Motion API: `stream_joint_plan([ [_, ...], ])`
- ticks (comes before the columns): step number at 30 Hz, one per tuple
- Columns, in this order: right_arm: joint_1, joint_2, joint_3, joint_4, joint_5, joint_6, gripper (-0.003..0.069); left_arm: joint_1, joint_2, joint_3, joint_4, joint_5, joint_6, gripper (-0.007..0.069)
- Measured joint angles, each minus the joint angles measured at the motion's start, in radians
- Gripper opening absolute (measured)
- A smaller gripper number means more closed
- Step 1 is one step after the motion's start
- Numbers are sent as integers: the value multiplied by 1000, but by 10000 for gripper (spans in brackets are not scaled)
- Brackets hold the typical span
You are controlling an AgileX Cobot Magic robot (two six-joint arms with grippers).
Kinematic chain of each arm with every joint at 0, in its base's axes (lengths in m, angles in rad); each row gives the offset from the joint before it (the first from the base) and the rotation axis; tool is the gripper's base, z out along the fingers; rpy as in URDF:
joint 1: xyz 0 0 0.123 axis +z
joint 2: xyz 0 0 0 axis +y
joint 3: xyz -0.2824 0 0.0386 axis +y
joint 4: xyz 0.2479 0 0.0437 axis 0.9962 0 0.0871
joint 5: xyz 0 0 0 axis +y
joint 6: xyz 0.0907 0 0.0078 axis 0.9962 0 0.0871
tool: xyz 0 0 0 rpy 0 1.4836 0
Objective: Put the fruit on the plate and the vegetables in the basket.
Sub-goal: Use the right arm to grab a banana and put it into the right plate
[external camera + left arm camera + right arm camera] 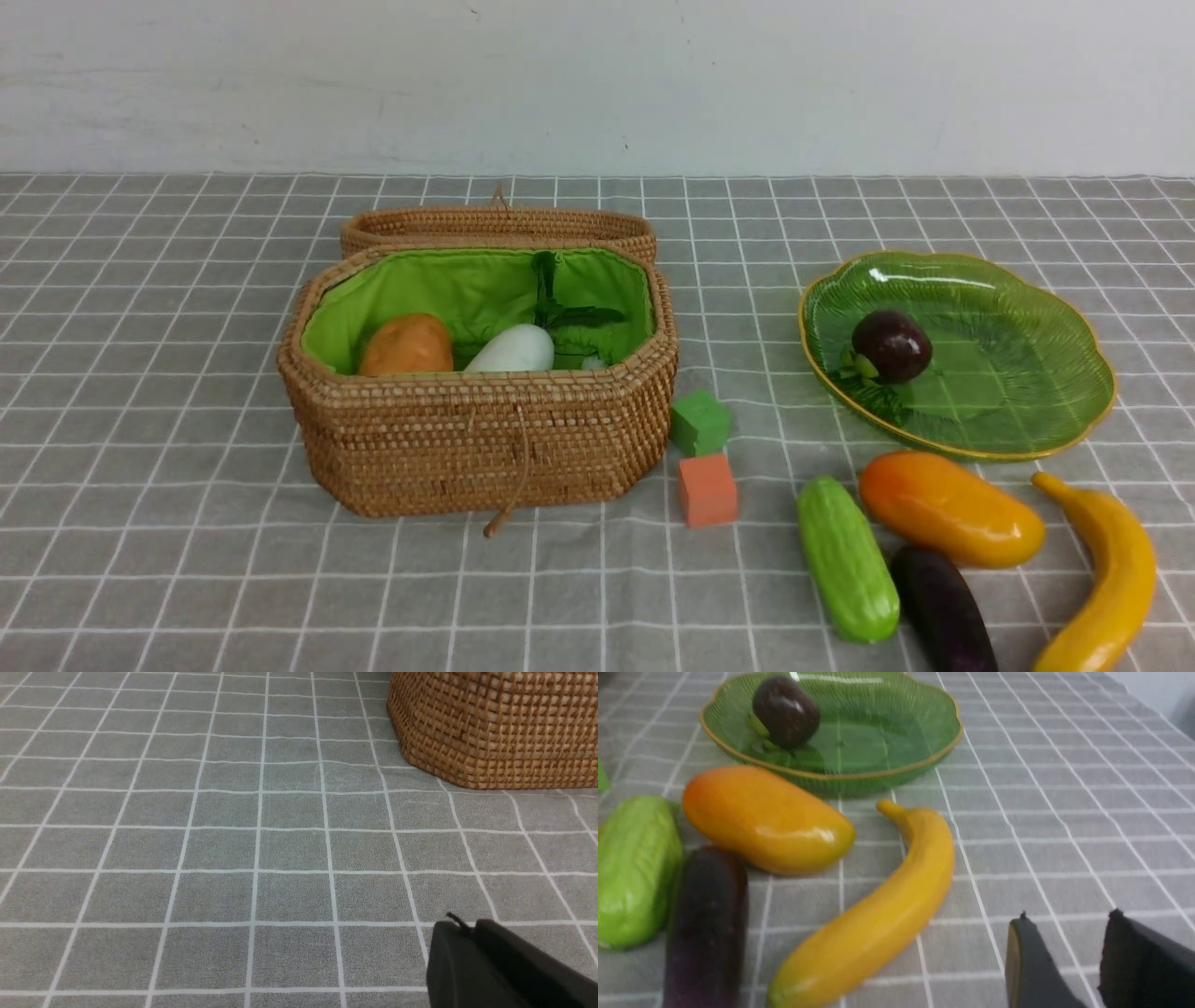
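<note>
**Half sorted – two in basket, one on plate**

Wide bare stretch of grey white-gridded tablecloth (187, 560) left of the basket (476, 439). The right-front corner is crowded. Eggplant (943, 607) and banana (1106, 579) are cut off by the front view's lower edge.

Basket is oblong tan wicker with bright green lining, its lid (495, 224) tipped back behind and a string hanging down the front. Inside lie a lumpy matte potato (407, 345) and a smooth white radish (512, 350) with green leaves.

Green cube (700, 422) and orange cube (708, 489) sit just right of the basket.

Plate (1027, 392) is ribbed green glass with a gold scalloped rim – a dark glossy mangosteen (892, 345) lies on its left part.

Glossy mango (948, 509) sits just before the plate's near rim. Ridged light-green cucumber (845, 560), eggplant and curved banana are packed close around it.

Left gripper (472, 926) has its fingers pressed together, empty, above bare cloth near the basket wall. Right gripper (1069, 919) shows a narrow gap between its fingers, nothing in it, beside the banana.
</note>
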Motion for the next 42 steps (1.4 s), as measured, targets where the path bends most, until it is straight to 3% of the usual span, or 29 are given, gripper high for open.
stream_joint_plan([
  [10,0,0,0,-8,-607,48,240,0,0,0,0,0,0,39],
  [12,0,0,0,-8,-704,106,240,0,0,0,0,0,0,41],
  [16,0,0,-72,-8,-754,383,240,0,0,0,0,0,0,50],
  [19,0,0,-216,-24,-659,590,240,0,0,0,0,0,0,54],
  [20,0,0,-228,-27,-659,590,240,0,0,0,0,0,0,54],
  [21,0,5,-344,-56,-540,675,240,0,0,0,0,0,0,57],
  [25,0,96,-602,-150,-267,718,240,0,0,0,0,0,0,61],
  [28,0,161,-694,-179,-108,718,240,0,0,0,0,0,0,62],
  [30,0,261,-777,-189,138,684,240,0,0,0,0,0,0,66],
  [36,0,495,-792,-183,545,469,240,0,0,0,0,0,1,74],
  [42,0,640,-730,-82,577,417,239,0,0,0,0,-1,1,79],
])
